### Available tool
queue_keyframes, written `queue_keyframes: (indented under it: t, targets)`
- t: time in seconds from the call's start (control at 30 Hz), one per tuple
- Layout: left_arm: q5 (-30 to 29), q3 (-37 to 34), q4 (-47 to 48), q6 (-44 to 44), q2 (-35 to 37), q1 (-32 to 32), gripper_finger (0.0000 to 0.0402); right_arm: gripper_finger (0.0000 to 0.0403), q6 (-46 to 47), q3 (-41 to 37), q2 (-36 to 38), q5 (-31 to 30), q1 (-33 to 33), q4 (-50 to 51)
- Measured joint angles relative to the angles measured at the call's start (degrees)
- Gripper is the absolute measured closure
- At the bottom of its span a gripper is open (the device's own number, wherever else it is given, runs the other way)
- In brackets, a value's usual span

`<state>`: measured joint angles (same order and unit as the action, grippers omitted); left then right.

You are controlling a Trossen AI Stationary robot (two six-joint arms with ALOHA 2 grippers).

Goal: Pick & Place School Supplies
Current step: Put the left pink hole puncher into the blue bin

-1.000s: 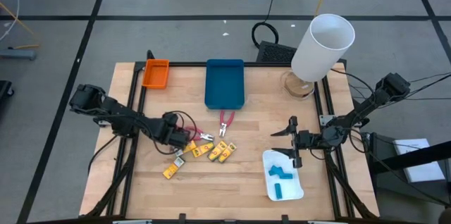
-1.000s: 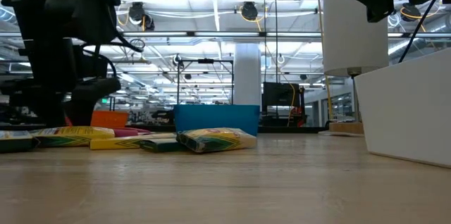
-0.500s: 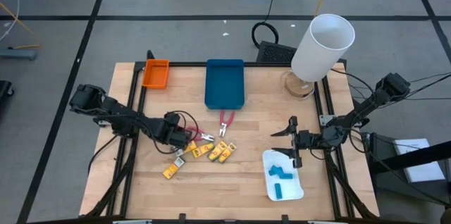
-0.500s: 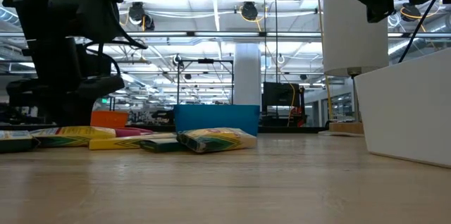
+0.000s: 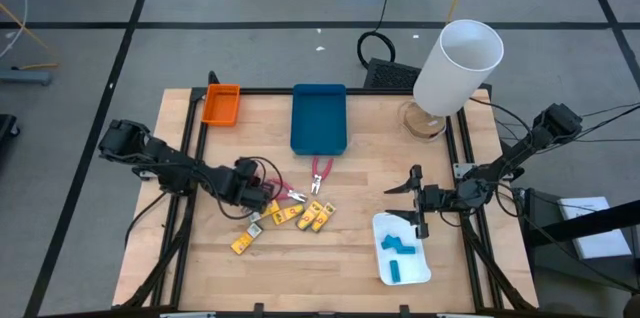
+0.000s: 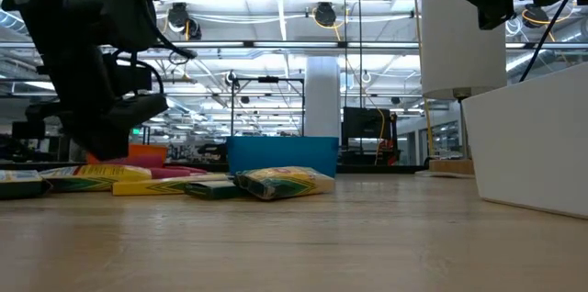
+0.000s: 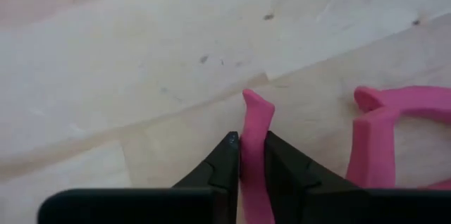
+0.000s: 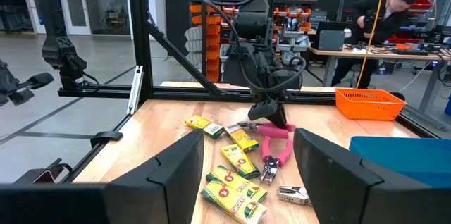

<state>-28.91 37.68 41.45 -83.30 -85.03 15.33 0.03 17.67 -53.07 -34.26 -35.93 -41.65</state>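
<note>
My left gripper point(image 7: 246, 155) has just closed; its fingers now pinch one pink plastic handle of the plier-like tool point(image 5: 288, 195), which lies on the wooden table point(image 5: 360, 183) beside the yellow packets point(image 5: 305, 217). Grasp looks made; lift next. Right gripper point(image 5: 414, 205) waits, fingers spread, above the white tray point(image 5: 421, 273).

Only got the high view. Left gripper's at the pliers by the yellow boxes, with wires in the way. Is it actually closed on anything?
Observer: Yes. The left wrist view shows the left gripper shut on one pink handle of the pliers.
Operator: Both handles?
Observer: No, the other handle sits free beside the fingers.
Operator: Lifted yet?
Observer: Doesn't look like it. In the right wrist view the pliers lie on the table.
</note>
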Motion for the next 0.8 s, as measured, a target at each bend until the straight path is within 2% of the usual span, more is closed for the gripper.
queue_keyframes:
  t: [0.27,0.47,0.6,0.7,0.8]
  targets:
    - [-5.1,5.4,0.3,8.6,0.4,0.0,0.0348,0.0192,0.0,0.0,0.0,0.0,0.0,0.0]
    - [-10.5,13.2,0.3,18.6,1.5,0.0,0.0359,0.0192,0.0,0.0,0.0,0.0,0.0,0.0]
    - [-15.5,19.3,0.1,25.7,1.5,0.0,0.0346,0.0192,0.0,0.0,0.0,0.0,0.0,0.0]
    - [-18.1,22.6,-4.0,33.4,1.5,-0.4,0.0337,0.0192,0.0,0.0,0.0,0.0,0.0,0.0]
    - [-17.8,24.4,-11.3,41.9,1.5,-1.7,0.0342,0.0192,0.0,0.0,0.0,0.0,0.0,0.0]
